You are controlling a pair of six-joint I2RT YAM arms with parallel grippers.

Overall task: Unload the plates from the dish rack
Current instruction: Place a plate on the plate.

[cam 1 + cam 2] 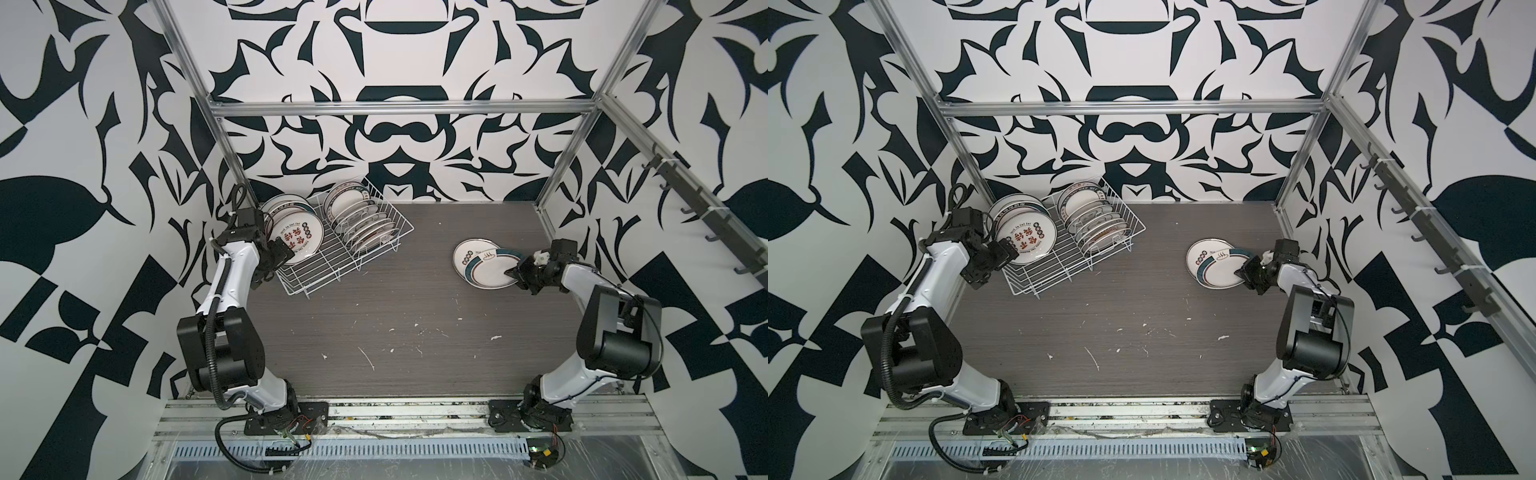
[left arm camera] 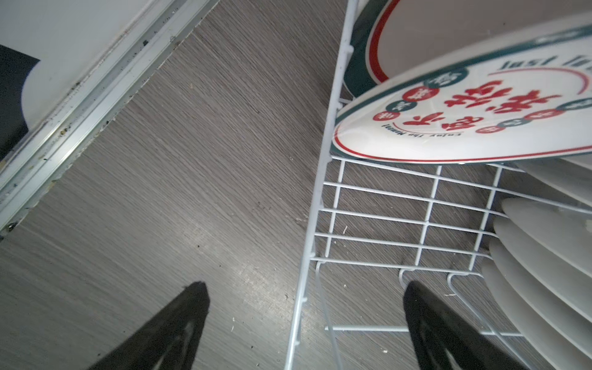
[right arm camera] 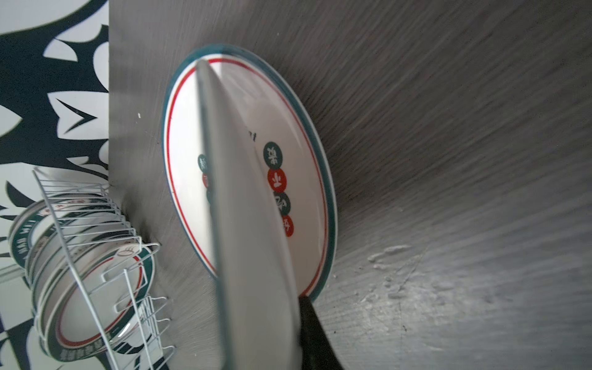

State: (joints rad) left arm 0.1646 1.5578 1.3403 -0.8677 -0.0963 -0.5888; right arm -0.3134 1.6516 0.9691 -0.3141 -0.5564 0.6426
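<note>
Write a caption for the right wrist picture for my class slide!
Edge-on plate at the right gripper, over a second plate lying on the table; loaded dish rack in the background.

Both arms share one build: glossy white shell links between blocky black joint housings. The left arm [image 1: 226,270] carries a ribbed black conduit [image 1: 212,320] down to its flat black base plate [image 1: 291,415], where thin red and yellow wires [image 1: 305,424] show. The right arm [image 1: 579,282] has a slim black cable [image 1: 660,332] instead. The left end effector [image 2: 306,283] has black tapering fingers [image 2: 173,333]. The right end effector [image 1: 513,273] is black too, with a small white block [image 1: 542,257] behind it.
</note>
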